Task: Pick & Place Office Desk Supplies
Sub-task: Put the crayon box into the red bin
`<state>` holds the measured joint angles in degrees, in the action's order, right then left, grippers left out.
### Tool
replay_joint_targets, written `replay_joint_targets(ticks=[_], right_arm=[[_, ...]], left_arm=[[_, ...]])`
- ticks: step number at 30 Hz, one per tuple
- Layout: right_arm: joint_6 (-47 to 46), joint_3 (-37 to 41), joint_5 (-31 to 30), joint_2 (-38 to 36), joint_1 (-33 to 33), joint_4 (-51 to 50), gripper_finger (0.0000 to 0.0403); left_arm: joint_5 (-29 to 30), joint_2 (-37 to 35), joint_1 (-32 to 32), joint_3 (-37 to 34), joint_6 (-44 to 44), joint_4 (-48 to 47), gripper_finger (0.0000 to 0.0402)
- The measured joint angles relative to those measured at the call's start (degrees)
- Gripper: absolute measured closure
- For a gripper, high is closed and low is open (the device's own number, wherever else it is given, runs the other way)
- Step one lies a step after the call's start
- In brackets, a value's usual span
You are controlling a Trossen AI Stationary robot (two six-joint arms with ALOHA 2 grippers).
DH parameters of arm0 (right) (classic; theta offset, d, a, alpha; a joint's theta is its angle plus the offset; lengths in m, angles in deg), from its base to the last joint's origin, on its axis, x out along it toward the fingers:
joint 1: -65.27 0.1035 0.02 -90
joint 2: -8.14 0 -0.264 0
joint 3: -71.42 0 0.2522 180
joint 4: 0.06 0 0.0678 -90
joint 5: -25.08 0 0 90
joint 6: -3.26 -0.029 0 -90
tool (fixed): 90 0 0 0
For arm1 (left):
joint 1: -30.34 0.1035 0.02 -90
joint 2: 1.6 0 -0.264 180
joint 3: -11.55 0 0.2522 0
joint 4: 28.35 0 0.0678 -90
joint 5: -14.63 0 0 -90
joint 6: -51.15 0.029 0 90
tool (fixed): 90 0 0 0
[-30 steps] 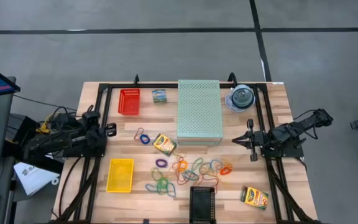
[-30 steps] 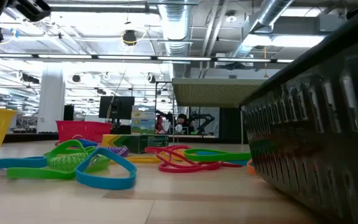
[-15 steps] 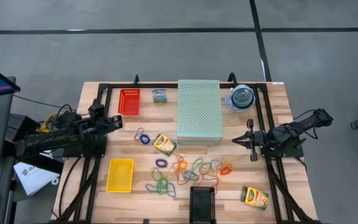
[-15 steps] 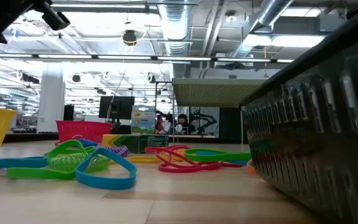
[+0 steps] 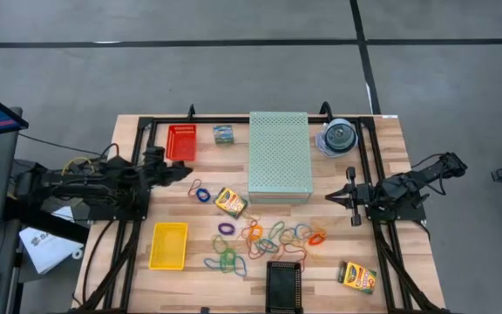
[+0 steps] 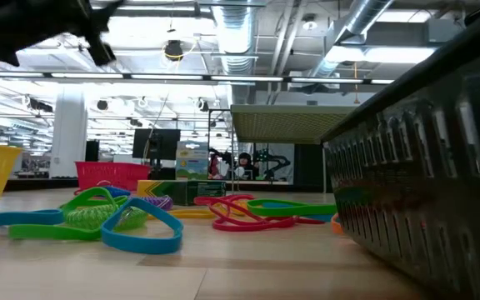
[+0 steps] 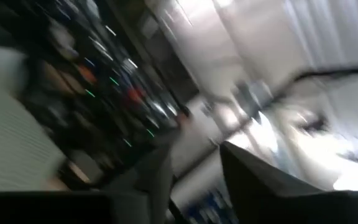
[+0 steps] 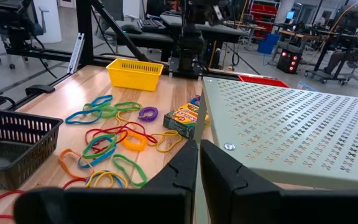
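The left gripper (image 5: 184, 171) hangs over the desk's left side, between the red basket (image 5: 180, 142) and the blue and purple rubber bands (image 5: 200, 193), and its fingers are partly apart, though its wrist view is a smear. The right gripper (image 5: 332, 197) waits by the right edge, just beside the pale green perforated box (image 5: 280, 155), fingers pressed together on nothing. The danger, as I judge it: those bands lie flat on the wood, thin and floppy, so a pinch could skate off the top or scoop two loops at once where they overlap. Most of them sit in a tangle toward the front edge (image 5: 268, 237), orange, green, red, blue and purple, crossing one another near the black basket (image 5: 284, 285). They look springy, so one could flick off the fingers. The crayon boxes are kinder targets: one (image 5: 230, 201) lies tilted near the middle, touching a yellow rubber band, another (image 5: 356, 276) lies near the front right corner, and a third small box (image 5: 224, 133) sits at the back edge beside the red basket. The yellow basket (image 5: 168, 245) sits near the front left (a likely drop spot, though that's a guess).
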<state>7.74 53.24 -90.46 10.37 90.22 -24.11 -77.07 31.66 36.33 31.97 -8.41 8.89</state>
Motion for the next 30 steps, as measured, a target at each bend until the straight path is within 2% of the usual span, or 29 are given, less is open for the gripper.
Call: replay_joint_targets(ticks=[5, 9, 17, 22, 24, 26, 28, 30], right_arm=[[0.01, -0.01, 0.0, -0.01, 0.0, 0.0, 0.0386], [0.01, 0.01, -0.01, 0.01, 0.0, 0.0, 0.0386], [0.06, 0.01, -0.14, 0.01, -0.47, 0.0, 0.0386], [10.45, 0.04, -0.43, 0.01, -2.69, 0.35, 0.0386], [6.68, 0.28, 1.01, 0.01, -3.23, 2.07, 0.0386], [-2.78, 0.36, 2.02, 0.03, -3.39, 4.38, 0.0386], [-11.37, 0.28, 2.04, -0.01, -3.38, 6.91, 0.0386], [-14.76, 0.32, 0.49, 0.05, -3.68, 10.48, 0.0386]], left_arm=[[18.37, 5.62, -3.32, 0.77, 6.72, 10.38, 0.0187], [25.81, 9.22, -4.62, 4.93, 14.78, 16.25, 0.0166], [28.29, 16.7, -6.06, 16.75, 26.66, 15.92, 0.0186], [28.73, 18.2, -6.06, 21.39, 32.24, 15.85, 0.02], [28.73, 18.11, -6.23, 22.7, 33.65, 15.63, 0.0204], [28.74, 18.09, -7.01, 23.69, 34.62, 15.42, 0.0207], [28.71, 18.02, -7.97, 24.55, 35.95, 15.44, 0.021], [28.73, 17.66, -9.17, 24.88, 37.0, 15.42, 0.0212]])
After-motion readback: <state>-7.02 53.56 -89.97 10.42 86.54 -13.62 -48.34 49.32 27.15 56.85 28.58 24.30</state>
